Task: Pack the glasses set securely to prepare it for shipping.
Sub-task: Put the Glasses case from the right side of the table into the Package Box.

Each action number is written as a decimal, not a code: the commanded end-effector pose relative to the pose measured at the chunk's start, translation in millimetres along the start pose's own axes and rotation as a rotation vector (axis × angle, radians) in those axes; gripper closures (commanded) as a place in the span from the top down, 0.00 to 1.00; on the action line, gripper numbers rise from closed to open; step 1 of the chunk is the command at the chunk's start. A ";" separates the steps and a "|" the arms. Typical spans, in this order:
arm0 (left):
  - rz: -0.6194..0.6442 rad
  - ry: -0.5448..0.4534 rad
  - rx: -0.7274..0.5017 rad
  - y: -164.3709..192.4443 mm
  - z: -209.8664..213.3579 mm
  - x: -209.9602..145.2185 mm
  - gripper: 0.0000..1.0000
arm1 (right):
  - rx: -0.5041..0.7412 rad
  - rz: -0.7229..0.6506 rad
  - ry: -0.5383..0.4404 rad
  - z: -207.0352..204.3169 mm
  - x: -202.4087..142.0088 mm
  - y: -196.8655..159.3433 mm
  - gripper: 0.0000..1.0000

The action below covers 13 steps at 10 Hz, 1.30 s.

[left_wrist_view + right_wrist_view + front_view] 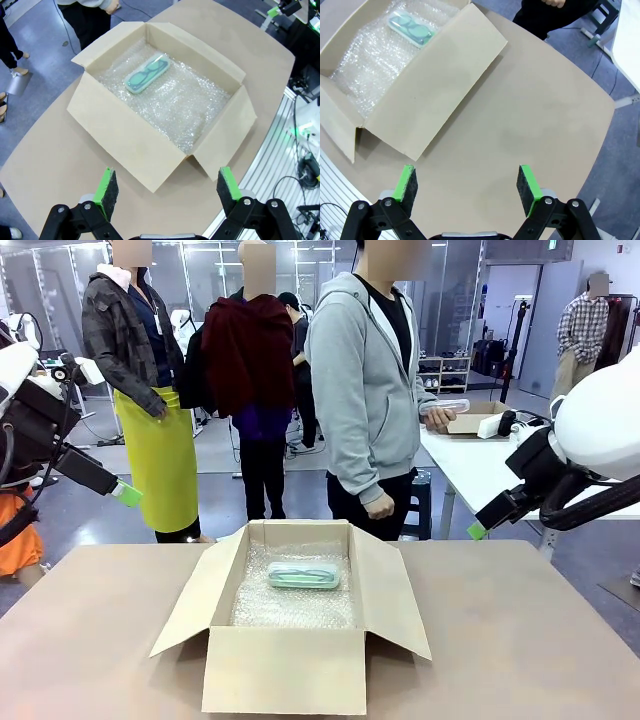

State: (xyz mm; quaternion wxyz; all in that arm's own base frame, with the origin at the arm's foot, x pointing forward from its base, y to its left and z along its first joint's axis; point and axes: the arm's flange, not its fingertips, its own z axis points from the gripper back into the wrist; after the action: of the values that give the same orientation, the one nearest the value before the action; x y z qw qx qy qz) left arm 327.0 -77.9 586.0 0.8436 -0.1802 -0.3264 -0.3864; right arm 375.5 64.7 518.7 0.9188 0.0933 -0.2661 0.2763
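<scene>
Cardboard box (280,670) with its four flaps spread open stands closest, in the middle of the tan table (520,640). On its floor the mint-green glasses case (303,574) lies flat and crosswise toward the 12 o'clock wall, apart from every wall, on a lining of bubble wrap (290,608). The near stretch of that lining is hidden behind the box's front wall. In the left wrist view a pair of glasses shows faintly through the case's lid; from the front the lid is too hazy to tell. Beyond the box at 12 o'clock stands a person (365,380) in a grey hoodie. One hand (436,418), out at about 2 o'clock from the box, holds a second, translucent case (446,406) level; its tint and the grip of the fingers are too small to make out. The left gripper (165,184) hangs above the table with its green pads spread wide; from the front it sits at 9 o'clock, showing a single pad. The right gripper (467,181) is likewise spread wide over bare tabletop, at 3 o'clock, beside the box's right flap (440,75).
</scene>
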 end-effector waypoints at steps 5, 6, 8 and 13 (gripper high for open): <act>-0.006 -0.007 -0.011 0.8 2.1 0.4 1.00 | -0.003 -0.018 0.008 -1.0 2.7 1.1 1.00; -0.006 -0.007 -0.011 0.8 2.1 0.4 1.00 | -0.003 -0.018 0.008 -1.0 2.7 1.1 1.00; -0.006 -0.007 -0.011 0.8 2.1 0.4 1.00 | -0.003 -0.018 0.008 -1.0 2.7 1.1 1.00; -0.006 -0.007 -0.011 0.8 2.1 0.4 1.00 | -0.003 -0.018 0.008 -1.0 2.7 1.1 1.00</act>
State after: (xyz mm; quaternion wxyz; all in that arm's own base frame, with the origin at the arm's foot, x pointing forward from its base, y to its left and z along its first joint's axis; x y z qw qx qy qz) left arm 327.0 -77.9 586.0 0.8436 -0.1802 -0.3264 -0.3864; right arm 375.5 64.7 518.7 0.9188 0.0933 -0.2661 0.2762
